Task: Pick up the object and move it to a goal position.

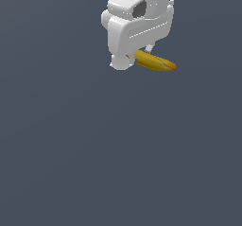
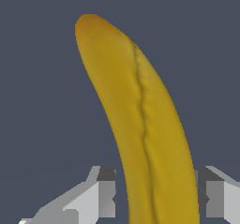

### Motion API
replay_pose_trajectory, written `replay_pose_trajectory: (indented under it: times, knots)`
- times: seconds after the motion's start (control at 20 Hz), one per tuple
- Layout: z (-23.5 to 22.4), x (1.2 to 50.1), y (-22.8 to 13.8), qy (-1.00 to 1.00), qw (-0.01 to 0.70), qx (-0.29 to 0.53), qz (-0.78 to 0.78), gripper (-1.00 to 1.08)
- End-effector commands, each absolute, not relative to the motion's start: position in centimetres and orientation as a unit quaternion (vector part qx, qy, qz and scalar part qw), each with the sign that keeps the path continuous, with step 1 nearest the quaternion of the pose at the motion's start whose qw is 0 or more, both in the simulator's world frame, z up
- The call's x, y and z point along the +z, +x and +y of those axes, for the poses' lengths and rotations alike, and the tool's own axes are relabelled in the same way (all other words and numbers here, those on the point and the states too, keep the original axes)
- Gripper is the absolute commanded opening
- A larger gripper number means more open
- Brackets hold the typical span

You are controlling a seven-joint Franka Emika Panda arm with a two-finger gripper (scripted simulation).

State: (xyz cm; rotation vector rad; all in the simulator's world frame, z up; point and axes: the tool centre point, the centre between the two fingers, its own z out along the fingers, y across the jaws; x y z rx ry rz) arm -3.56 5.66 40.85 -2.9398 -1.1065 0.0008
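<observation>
The object, a small curved yellow banana [image 1: 156, 62] with an orange-brown tip, juts out toward the exterior view's right from under the white gripper [image 1: 128, 59]. It rests on the grey floor, with its stem end hidden behind the gripper body. In the wrist view the banana [image 2: 145, 124] fills the picture and runs between the two grey fingers [image 2: 105, 195], which stand apart from its sides. The gripper [image 2: 157, 197] is open around the banana.
A plain dark grey floor [image 1: 118, 163] fills the scene in both views. No other object, container or edge shows.
</observation>
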Motion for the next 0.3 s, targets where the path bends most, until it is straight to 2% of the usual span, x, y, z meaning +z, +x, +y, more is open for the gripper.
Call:
replay_pose_trajectory:
  times: [0.0,0.25]
  knots:
    - [5.63,41.81,-3.58,-0.936,0.000,0.000,-0.352,-1.00]
    - [5.60,42.41,-3.56,-0.936,0.000,0.000,-0.352,-1.00]
